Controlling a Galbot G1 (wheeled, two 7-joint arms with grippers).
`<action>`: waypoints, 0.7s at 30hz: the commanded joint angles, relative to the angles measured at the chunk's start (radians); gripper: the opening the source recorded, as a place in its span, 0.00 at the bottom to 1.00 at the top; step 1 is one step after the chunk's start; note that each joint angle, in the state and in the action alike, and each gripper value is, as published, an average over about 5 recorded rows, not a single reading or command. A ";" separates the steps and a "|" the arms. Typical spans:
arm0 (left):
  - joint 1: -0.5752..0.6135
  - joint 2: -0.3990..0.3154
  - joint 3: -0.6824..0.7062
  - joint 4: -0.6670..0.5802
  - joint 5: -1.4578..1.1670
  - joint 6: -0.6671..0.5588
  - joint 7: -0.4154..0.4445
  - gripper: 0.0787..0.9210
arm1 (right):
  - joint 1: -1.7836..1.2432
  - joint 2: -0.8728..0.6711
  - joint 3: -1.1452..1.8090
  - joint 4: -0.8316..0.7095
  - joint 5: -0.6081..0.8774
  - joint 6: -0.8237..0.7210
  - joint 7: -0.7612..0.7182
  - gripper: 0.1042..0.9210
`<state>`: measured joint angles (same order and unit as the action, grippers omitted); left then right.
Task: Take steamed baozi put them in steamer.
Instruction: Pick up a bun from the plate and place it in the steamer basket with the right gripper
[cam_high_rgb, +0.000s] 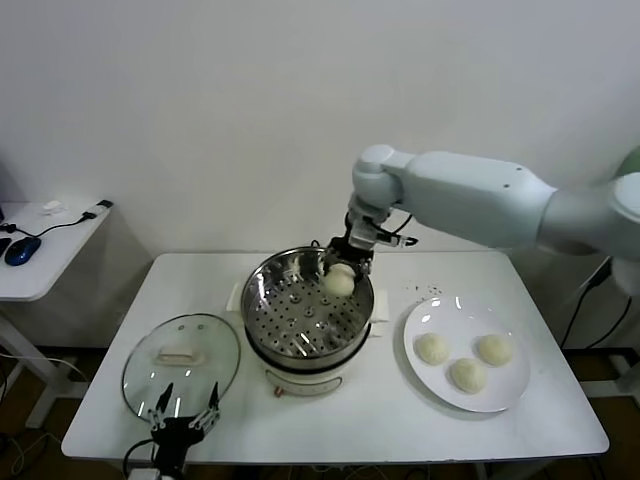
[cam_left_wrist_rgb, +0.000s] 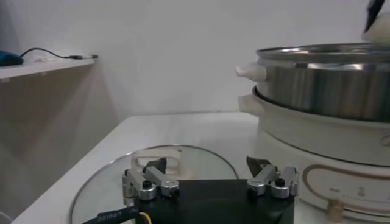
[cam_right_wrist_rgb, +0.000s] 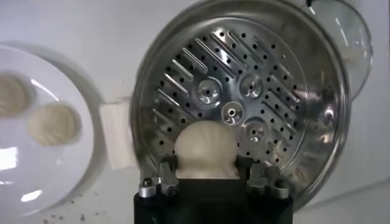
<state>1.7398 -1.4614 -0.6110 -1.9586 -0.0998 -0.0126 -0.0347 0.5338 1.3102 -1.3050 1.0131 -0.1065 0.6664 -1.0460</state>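
Head view: one smooth cream-white bun (cam_high_rgb: 340, 281) is held clamped by the right gripper (cam_high_rgb: 343, 268) above the shiny perforated steel steamer (cam_high_rgb: 262, 290); three buns (cam_high_rgb: 466, 374) are left on the flat white plate (cam_high_rgb: 425, 320). Left wrist view: the left gripper (cam_left_wrist_rgb: 209, 180) is parked spread wide over the round glass lid (cam_left_wrist_rgb: 109, 182). Right wrist view: no bun is yet seen on the tray.

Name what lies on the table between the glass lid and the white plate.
The steamer, seen in the head view, stands between the glass lid and the plate.

steamer (cam_high_rgb: 308, 318) mid-table; lid (cam_high_rgb: 181, 362) to its left, plate (cam_high_rgb: 466, 353) with three baozi (cam_high_rgb: 466, 374) right.
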 joint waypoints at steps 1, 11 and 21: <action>0.000 0.000 0.000 0.002 -0.001 0.000 -0.001 0.88 | -0.110 0.121 0.085 -0.224 -0.132 0.117 0.016 0.66; -0.013 -0.003 0.005 0.011 -0.003 0.002 -0.005 0.88 | -0.141 0.203 0.121 -0.391 -0.158 0.172 0.033 0.67; -0.017 -0.003 0.005 0.007 -0.007 0.003 -0.008 0.88 | -0.145 0.241 0.136 -0.437 -0.161 0.197 0.052 0.84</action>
<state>1.7231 -1.4637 -0.6064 -1.9505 -0.1069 -0.0103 -0.0427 0.4096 1.5075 -1.1940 0.6551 -0.2423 0.8240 -1.0063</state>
